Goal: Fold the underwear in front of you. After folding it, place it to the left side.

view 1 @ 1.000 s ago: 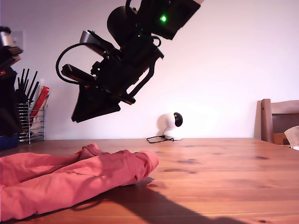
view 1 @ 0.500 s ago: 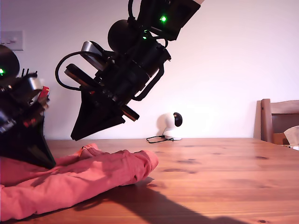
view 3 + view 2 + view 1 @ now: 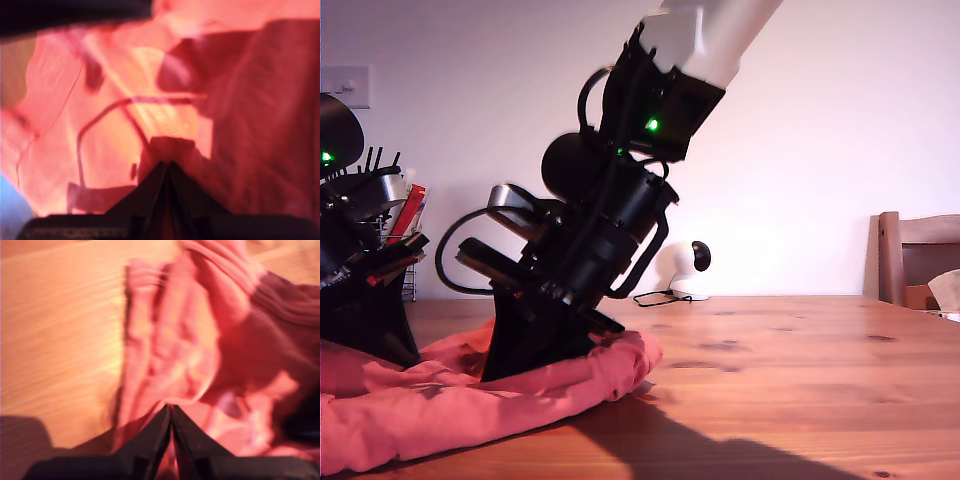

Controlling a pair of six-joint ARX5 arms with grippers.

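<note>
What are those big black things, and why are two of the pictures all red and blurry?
They are two robot arms standing over a wooden table. One picture comes from a camera beside the table. The other two come from cameras riding on each arm's end effector, so close that the cloth fills them. The cloth is coral-red underwear, lying crumpled on the table. My first end effector and my second end effector both have their tips pressed together down at the fabric; whether cloth is pinched between them is too blurry to tell. Behind stand a utensil rack and a small white camera.
</note>
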